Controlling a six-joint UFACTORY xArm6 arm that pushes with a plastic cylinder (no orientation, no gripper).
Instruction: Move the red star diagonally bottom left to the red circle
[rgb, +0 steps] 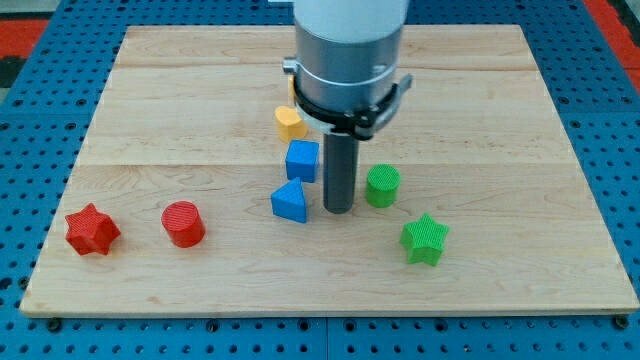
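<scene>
Lowest on board: green star (425, 240), view's right. Left to right: red star (92, 230) near left edge, just left of red circle (183, 224), apart; blue wedge (290, 202) below blue cube (302, 160); yellow block (289, 122) above; my tip (339, 211) between wedge and green cylinder (382, 186). No gripper fitted; rod holds nothing.

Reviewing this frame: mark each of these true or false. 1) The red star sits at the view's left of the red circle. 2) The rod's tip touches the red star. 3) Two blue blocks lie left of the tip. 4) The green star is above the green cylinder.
1) True: the red star lies left of the red circle.
2) False: my tip is far off, between the blue triangular block and the green cylinder.
3) True: the blue cube too.
4) False: the green star is below.
</scene>
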